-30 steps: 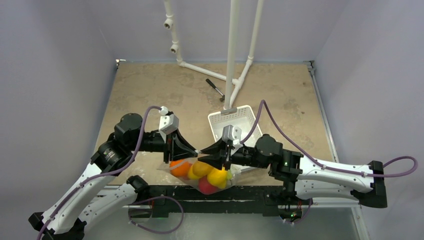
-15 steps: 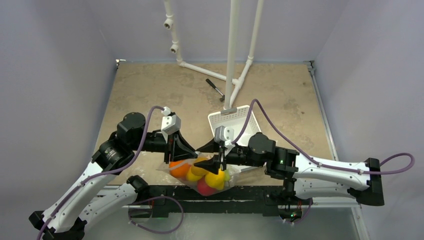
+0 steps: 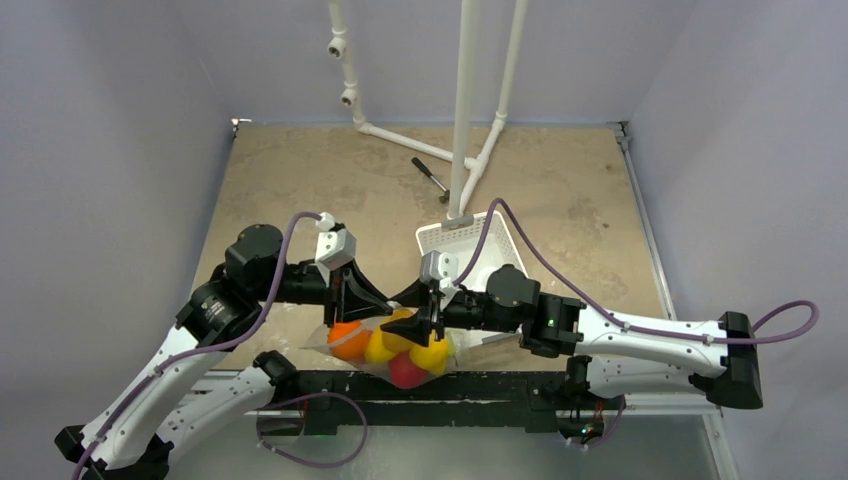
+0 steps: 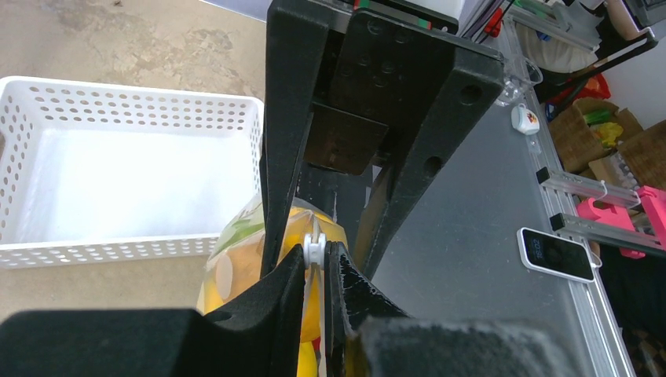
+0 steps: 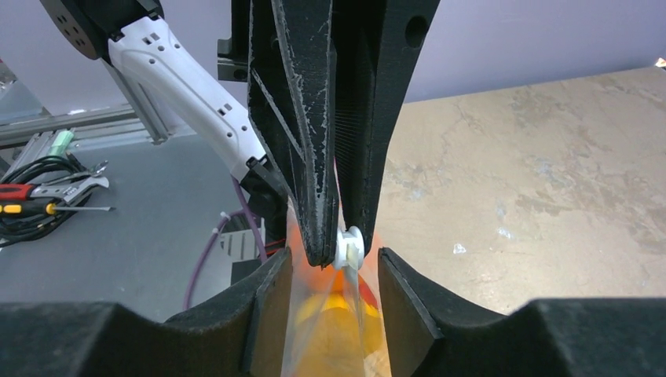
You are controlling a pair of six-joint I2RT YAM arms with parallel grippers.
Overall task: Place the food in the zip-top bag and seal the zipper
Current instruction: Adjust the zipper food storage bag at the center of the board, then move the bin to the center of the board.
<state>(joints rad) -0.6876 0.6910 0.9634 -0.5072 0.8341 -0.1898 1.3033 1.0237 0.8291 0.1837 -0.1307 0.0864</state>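
Observation:
The zip-top bag hangs between the two grippers at the table's near edge. It holds the food: an orange, yellow lemons and a red apple. My left gripper is shut on the zipper with its white slider at the bag's mouth. My right gripper is open, its fingers on either side of the bag's top, just short of the slider. The bag's bottom is hidden in the wrist views.
A white perforated tray stands just behind the grippers, also in the left wrist view. A white pipe frame rises at the back, with a small black tool beside it. The bag hangs over the table's near edge.
My right gripper has moved left along the bag's mouth toward the left gripper. The bag with the fruit has shifted a little left. The left gripper keeps its hold.

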